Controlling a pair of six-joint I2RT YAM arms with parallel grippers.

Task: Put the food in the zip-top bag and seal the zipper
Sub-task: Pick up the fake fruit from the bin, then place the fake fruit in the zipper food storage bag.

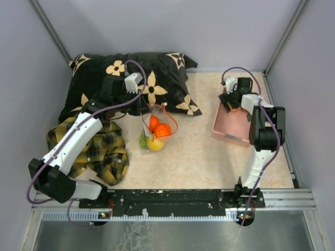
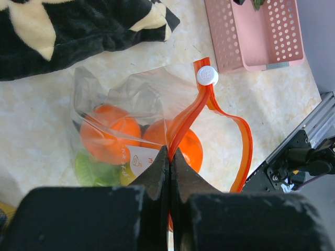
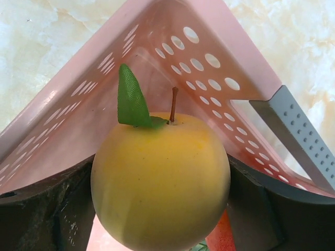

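Your left gripper (image 2: 170, 157) is pinched tight on the zipper (image 2: 191, 112) of the bag (image 2: 120, 94) at the middle of the table (image 1: 204, 157). Your right gripper (image 3: 161, 201) stands wide around a yellow fruit (image 3: 157, 167) in the basket (image 3: 78, 104) near the right edge; I cannot tell whether it grips.

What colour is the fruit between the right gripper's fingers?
Yellow-orange toy fruit, green leaf, brown stem; clearest in the right wrist view.

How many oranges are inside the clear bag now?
2. In the left wrist view, the left orange lies beside a green piece; the right orange lies behind the zipper. Others may be hidden beneath.
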